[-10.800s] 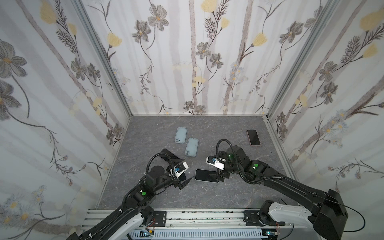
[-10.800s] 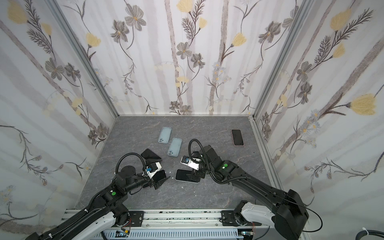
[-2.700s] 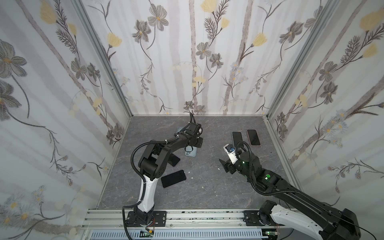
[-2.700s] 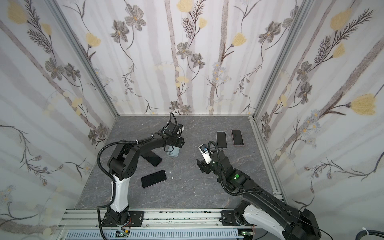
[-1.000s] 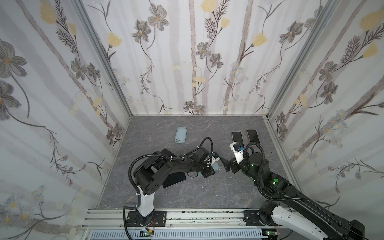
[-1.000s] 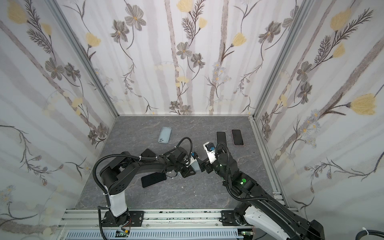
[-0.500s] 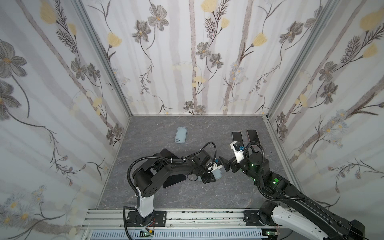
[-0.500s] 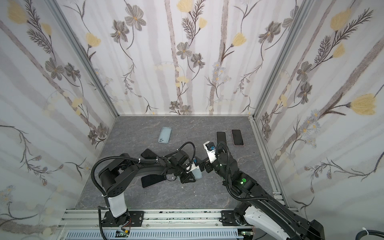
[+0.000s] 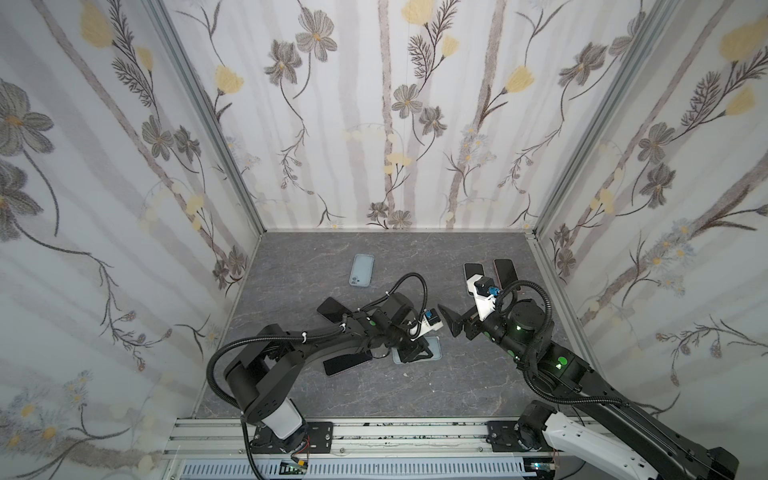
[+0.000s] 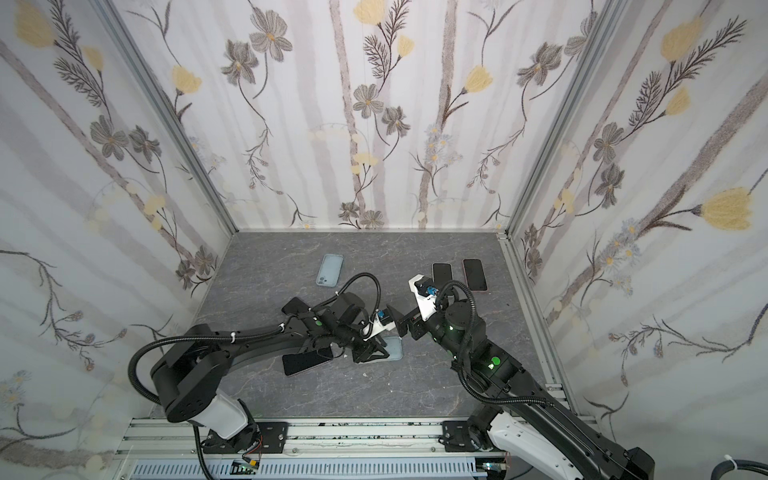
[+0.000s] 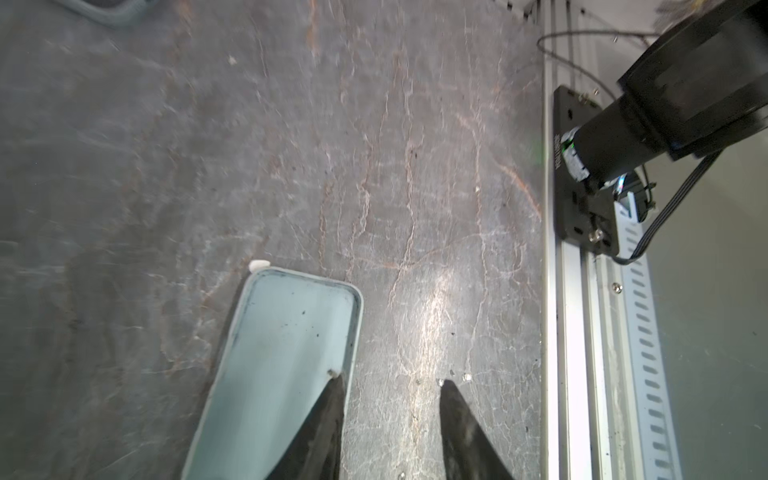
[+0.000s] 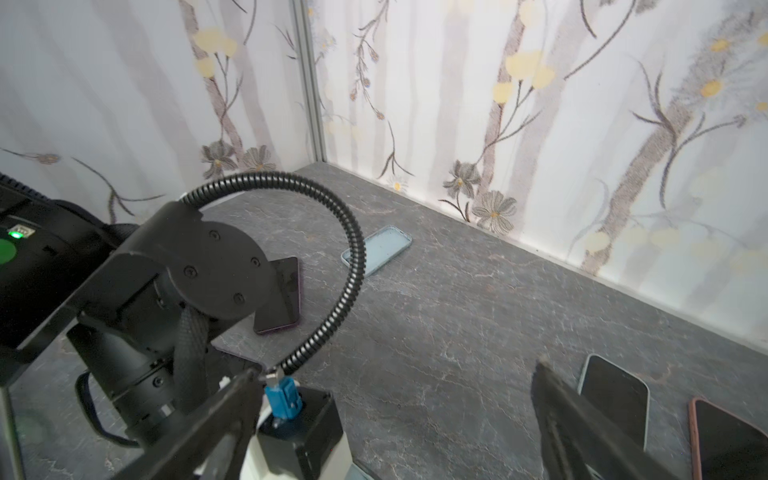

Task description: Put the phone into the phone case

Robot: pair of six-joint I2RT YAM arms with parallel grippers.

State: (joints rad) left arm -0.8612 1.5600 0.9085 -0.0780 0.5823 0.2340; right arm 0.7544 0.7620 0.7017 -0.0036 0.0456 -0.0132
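Observation:
A light blue phone case (image 11: 282, 365) lies open side up on the grey table, in both top views near the middle (image 9: 435, 347) (image 10: 395, 347). My left gripper (image 9: 415, 356) (image 10: 369, 353) (image 11: 390, 380) hangs low over it, open. One fingertip is over the case's rim and the other over bare table. A black phone (image 9: 347, 363) (image 10: 305, 361) lies face up just left of the case, partly under the left arm. My right gripper (image 9: 453, 324) (image 10: 401, 322) (image 12: 395, 370) stands wide open and empty, raised just behind and to the right of the case.
A second light blue case (image 9: 361, 270) (image 12: 378, 249) lies further back. Another dark phone (image 9: 332, 309) (image 12: 282, 299) sits behind the left arm. Two more phones (image 9: 473, 272) (image 9: 505, 270) lie at the back right. The front rail (image 11: 582, 291) runs close to the case.
The left gripper has carried the case down from beside the right gripper, and it now lies flat on the table. The left jaws have parted off it. The right arm has moved higher.

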